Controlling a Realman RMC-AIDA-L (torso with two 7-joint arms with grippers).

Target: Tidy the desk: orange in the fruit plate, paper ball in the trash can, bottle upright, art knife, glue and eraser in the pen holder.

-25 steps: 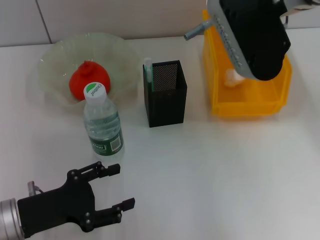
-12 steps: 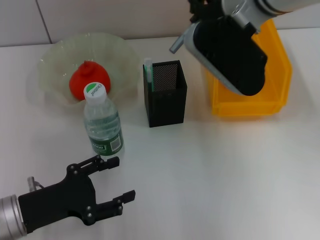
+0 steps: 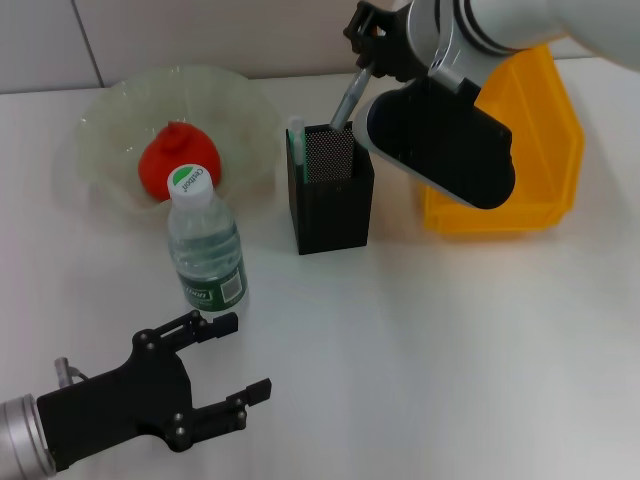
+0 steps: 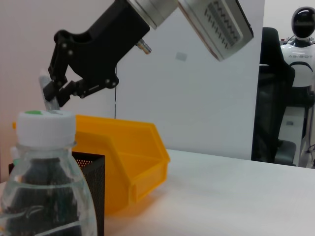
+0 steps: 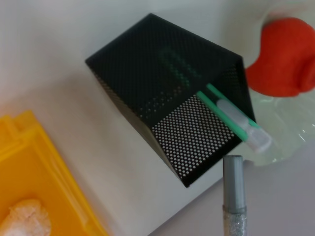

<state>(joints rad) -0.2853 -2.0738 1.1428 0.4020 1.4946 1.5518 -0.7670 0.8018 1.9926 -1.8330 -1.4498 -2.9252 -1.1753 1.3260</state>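
Your right claw (image 3: 366,40) is hanging above the far edge of the black mesh pen holder (image 3: 331,187), clamped on the grey art knife (image 3: 346,98). The knife is slanting down from the fingers, and its lower end is sitting at the holder's far rim. From the right wrist camera you are looking along the knife (image 5: 233,195) into the open top of the holder (image 5: 173,93), where a green-and-white glue stick (image 5: 231,119) is already leaning against one wall. I cannot tell from these views whether the knife tip is inside the rim or just above it.

Your left claw (image 3: 230,369) is resting low over the worktop (image 3: 450,340) at the near left, fingers spread apart and gripping nothing, just in front of the water bottle (image 3: 204,245).

The bottle is standing upright with its white cap on, between the left claw and the clear fruit plate (image 3: 115,120). The orange (image 3: 178,160) is lying in that plate, partly hidden behind the bottle's cap.

The yellow bin (image 3: 545,130) serving as the trash can is sitting to the right of the pen holder, largely covered by your right arm. In the right wrist view, a crumpled paper ball (image 5: 27,220) is lying inside the bin.
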